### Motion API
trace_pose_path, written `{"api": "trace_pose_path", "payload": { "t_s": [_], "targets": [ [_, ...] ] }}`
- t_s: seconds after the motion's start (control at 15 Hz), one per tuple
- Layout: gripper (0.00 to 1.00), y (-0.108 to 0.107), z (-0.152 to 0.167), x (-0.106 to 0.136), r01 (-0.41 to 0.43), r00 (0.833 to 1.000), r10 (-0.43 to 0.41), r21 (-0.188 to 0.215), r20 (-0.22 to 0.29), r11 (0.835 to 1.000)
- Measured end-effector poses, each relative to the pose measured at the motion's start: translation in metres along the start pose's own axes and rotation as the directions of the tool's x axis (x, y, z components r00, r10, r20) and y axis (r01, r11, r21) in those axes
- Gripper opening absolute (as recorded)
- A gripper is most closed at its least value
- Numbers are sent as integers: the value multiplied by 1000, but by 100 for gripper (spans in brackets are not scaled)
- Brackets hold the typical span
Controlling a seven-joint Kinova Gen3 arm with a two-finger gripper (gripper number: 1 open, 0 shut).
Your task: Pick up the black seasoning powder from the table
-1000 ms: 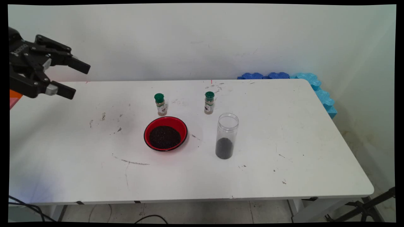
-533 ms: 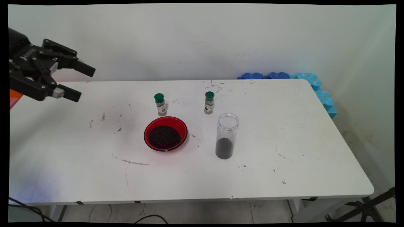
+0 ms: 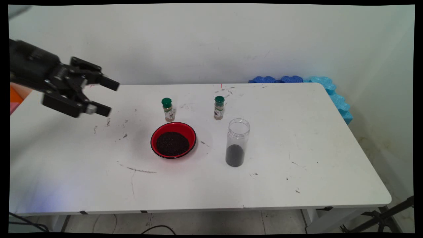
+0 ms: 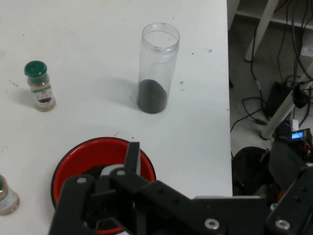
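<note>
My black gripper hangs open above the table's left part, its two fingers pointing right with nothing between them. Nearest to it stands a small spice bottle with a green cap, well to its right. In front of that bottle sits a red bowl of dark grains. A second green-capped bottle stands further right, beside a tall clear jar with dark grains at its bottom. The hand view looks over one finger at the red bowl, the jar and both bottles.
Blue foam pieces lie along the white table's back right corner. The hand view shows the table's edge with cables and equipment on the floor beyond it.
The gripper has moved right and slightly down, from the picture's left edge towards the bottles and bowl. It stays open. Nothing on the table has moved.
</note>
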Motion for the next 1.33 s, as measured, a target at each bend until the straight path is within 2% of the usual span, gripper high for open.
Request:
{"api": "trace_pose_path", "payload": {
  "t_s": [0.6,0.93,1.33],
  "targets": [
    [100,3,95,-25,8,1000,-8,26,-17,1000],
    [100,-1,152,-32,-13,999,14,20,-30,1000],
    [100,-16,220,-35,-57,998,57,5,-28,998]
  ]
}}
